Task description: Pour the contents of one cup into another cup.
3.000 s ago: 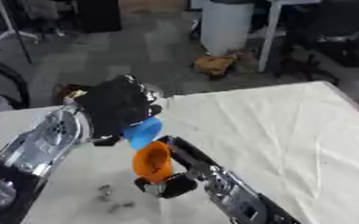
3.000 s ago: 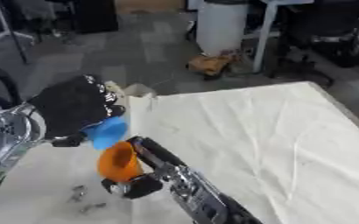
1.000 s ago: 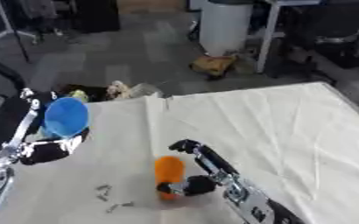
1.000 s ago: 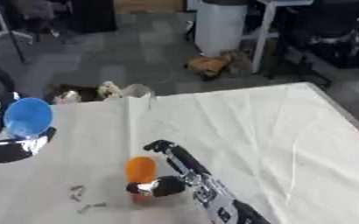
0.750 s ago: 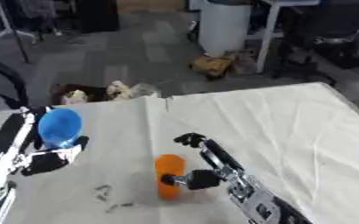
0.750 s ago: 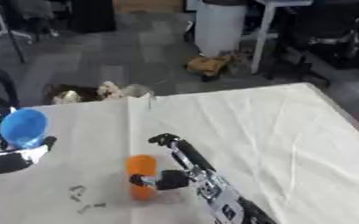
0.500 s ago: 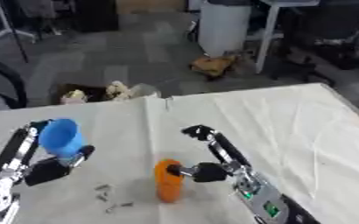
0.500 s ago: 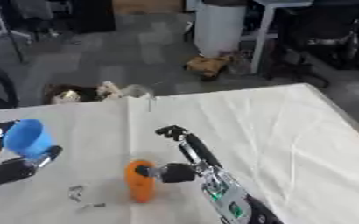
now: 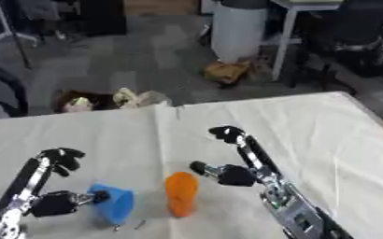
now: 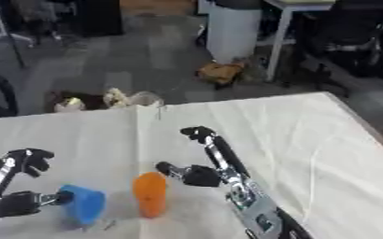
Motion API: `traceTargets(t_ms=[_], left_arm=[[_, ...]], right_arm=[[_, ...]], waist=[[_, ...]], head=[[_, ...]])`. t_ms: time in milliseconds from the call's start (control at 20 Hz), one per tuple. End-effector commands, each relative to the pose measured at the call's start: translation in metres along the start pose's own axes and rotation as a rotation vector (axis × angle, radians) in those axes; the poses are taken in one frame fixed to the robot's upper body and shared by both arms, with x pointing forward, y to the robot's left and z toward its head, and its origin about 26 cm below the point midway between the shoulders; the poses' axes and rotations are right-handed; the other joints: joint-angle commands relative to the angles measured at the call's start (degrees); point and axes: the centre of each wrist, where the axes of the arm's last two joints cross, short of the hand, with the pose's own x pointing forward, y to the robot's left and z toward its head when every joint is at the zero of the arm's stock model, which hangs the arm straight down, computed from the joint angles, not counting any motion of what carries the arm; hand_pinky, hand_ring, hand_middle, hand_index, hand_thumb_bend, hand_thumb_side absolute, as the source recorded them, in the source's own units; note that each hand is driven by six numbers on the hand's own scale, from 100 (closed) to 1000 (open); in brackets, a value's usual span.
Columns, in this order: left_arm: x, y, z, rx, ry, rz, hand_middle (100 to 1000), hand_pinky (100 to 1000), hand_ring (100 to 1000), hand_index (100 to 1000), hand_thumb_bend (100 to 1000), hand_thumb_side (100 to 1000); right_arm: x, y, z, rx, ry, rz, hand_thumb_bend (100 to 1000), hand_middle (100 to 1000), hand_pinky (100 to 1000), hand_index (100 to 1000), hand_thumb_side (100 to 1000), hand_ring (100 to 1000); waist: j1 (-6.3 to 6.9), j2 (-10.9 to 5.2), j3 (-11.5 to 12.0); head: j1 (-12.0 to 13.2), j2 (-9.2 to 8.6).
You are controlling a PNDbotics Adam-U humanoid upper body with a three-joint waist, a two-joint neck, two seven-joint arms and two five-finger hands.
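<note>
An orange cup (image 9: pixel 181 193) stands upright on the white cloth. Just to its left lies a blue cup (image 9: pixel 113 204) on its side. My left hand (image 9: pixel 49 202) is left of the blue cup with its fingers (image 9: pixel 60 157) spread up and away; only the thumb tip reaches the cup's side. My right hand (image 9: pixel 237 173) is right of the orange cup, fingers (image 9: pixel 228 135) stretched out and thumb pointing at the cup across a small gap. What is inside the cups is hidden.
A few small dark bits (image 9: pixel 128 226) lie on the cloth (image 9: pixel 309 126) in front of the blue cup. Beyond the table's far edge are the floor, a white bin (image 9: pixel 238 32), chairs and some clutter (image 9: pixel 105 99).
The left hand has lowered the blue cup onto the cloth beside the orange cup and opened. The right hand has let go of the orange cup and drawn back to the right.
</note>
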Motion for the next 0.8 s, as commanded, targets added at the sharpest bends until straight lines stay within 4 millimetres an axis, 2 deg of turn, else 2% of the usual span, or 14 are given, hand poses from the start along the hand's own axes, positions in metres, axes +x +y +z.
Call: traceTargets(t_ms=[50,350,450,650,800], left_arm=[[0.001,0.019,0.001,0.055,-0.024,-0.064,609,619,683,771,1000,564],[-0.003,0.024,0.011,0.136,-0.023,0.045,658,632,715,791,1000,769],[-0.005,0.025,0.016,0.148,-0.02,0.12,673,633,726,802,1000,796],[-0.011,0.03,0.026,0.136,-0.004,0.301,710,634,748,824,1000,788],[-0.014,0.037,0.034,0.134,-0.003,0.358,724,639,757,833,1000,783]], right_arm=[[0.006,-0.013,-0.004,-0.03,-0.026,0.005,683,787,860,836,558,826],[0.007,-0.015,-0.003,-0.04,-0.033,-0.02,677,781,844,836,562,820],[0.009,-0.017,-0.002,-0.041,-0.039,-0.031,674,779,829,836,562,815],[0.012,-0.023,0.0,-0.045,-0.055,-0.057,658,780,801,839,556,808],[0.014,-0.03,0.003,-0.054,-0.065,-0.069,652,777,794,839,556,806]], waist=[[0.01,-0.74,0.1],[-0.06,-0.67,0.1],[-0.09,-0.62,0.1],[-0.16,-0.49,0.0],[-0.22,-0.36,-0.2]], head=[[-0.1,-0.42],[-0.1,-0.46],[-0.1,-0.43],[0.1,-0.32],[0.2,-0.21]])
